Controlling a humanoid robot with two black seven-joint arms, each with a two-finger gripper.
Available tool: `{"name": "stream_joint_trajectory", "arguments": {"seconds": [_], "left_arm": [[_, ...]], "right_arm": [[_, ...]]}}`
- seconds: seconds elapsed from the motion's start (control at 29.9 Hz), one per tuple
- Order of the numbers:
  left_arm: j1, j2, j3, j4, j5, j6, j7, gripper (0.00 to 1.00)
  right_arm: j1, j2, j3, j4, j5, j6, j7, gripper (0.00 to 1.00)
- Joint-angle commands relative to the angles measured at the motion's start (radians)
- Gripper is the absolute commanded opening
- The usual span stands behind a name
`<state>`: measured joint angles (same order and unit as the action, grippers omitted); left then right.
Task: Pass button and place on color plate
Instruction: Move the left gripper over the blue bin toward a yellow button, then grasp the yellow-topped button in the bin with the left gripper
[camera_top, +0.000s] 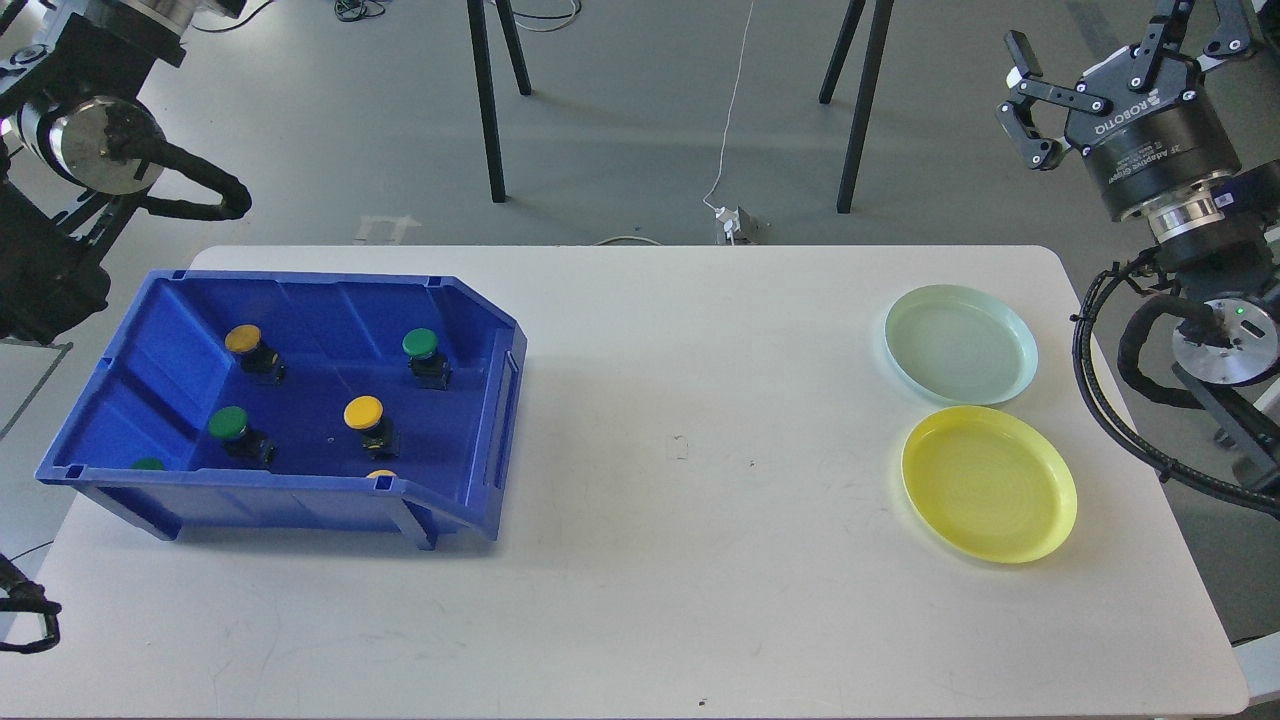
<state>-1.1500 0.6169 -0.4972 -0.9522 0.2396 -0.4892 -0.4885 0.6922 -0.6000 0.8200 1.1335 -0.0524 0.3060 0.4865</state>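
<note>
A wide white table with rounded corners (640, 600) fills most of the view; its top carries small dark specks and faint scuffs near the middle. Behind it lies a grey floor (620, 130). Thin black stand legs (487, 100) rise from that floor in two splayed pairs, one left of centre, one right of centre (858, 110). A thin white cable (733, 105) runs down between them to a small white plug block (733, 222) just behind the table's far edge.

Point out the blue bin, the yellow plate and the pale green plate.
blue bin (505, 385): head view, on its right wall.
yellow plate (988, 484): head view, on its bare centre.
pale green plate (958, 343): head view, on its bare centre.
</note>
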Motion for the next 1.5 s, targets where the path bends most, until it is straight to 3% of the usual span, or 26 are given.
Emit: {"name": "stream_joint_trajectory", "arguments": {"seconds": [0.0, 0.17, 0.37, 0.67, 1.0, 1.47], "left_arm": [[-0.014, 0.111, 0.052, -0.218, 0.255, 0.001, 0.0, 1.0], [-0.079, 0.306, 0.213, -0.417, 0.71, 0.001, 0.0, 1.0], [-0.103, 0.38, 0.365, -0.432, 1.163, 0.001, 0.0, 1.0], [-0.065, 0.331, 0.552, -0.257, 1.388, 0.001, 0.0, 0.99], [0.032, 0.146, 0.562, -0.047, 1.393, 0.001, 0.0, 0.97], [0.108, 0.053, 0.562, 0.116, 1.402, 0.001, 0.0, 0.97]], "right_arm": [[-0.011, 0.005, 0.001, 0.002, 0.0, -0.008, 0.001, 0.99], [-0.023, -0.003, 0.002, 0.003, 0.0, -0.008, 0.001, 0.99], [-0.022, 0.006, 0.002, 0.003, 0.0, -0.01, 0.001, 0.99], [-0.033, 0.006, 0.002, 0.002, 0.0, -0.013, 0.001, 0.99], [-0.043, 0.003, 0.004, 0.002, -0.001, -0.013, 0.002, 0.99], [-0.069, -0.004, 0.007, 0.003, 0.0, -0.013, 0.002, 0.99]]}}
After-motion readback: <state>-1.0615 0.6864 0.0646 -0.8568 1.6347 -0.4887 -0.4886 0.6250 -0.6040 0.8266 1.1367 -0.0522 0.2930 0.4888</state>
